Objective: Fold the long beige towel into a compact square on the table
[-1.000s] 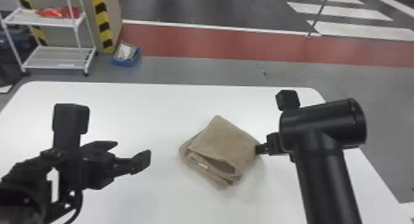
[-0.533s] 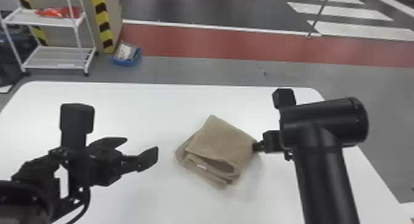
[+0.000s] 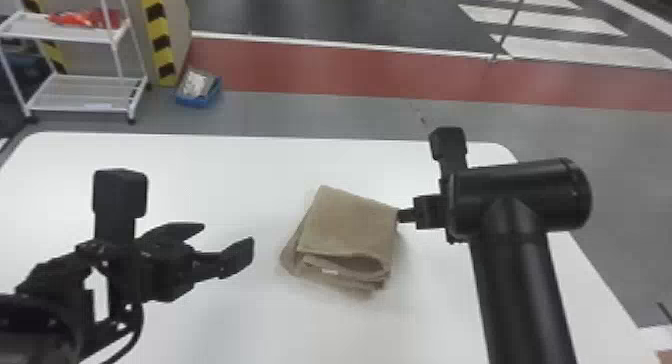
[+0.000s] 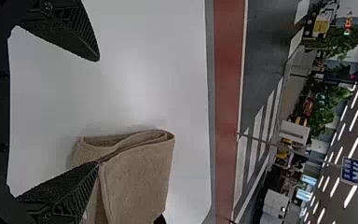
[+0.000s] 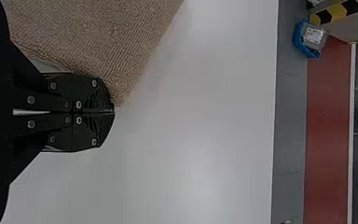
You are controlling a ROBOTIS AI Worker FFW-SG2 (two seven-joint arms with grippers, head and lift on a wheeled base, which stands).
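The beige towel (image 3: 345, 228) lies folded into a layered, roughly square bundle on the white table (image 3: 240, 173), turned at an angle, its looped fold and small white tag facing the robot. To its left, my left gripper (image 3: 228, 234) is apart from it. In the left wrist view that gripper (image 4: 97, 111) is open, one finger overlapping the view of the towel (image 4: 140, 177). My right gripper (image 3: 402, 216) is at the towel's right corner. The right wrist view has this gripper (image 5: 113, 111) shut, fingertips together, with the towel (image 5: 102, 32) against one finger's side.
Beyond the table's far edge stand a white wire shelf (image 3: 80, 93) with red items and a blue box (image 3: 198, 90) on the floor. Bare tabletop surrounds the towel, including between it and the left gripper.
The towel has slid left across the table, and my right gripper has moved left along with it. My left gripper is slightly farther right than a second ago.
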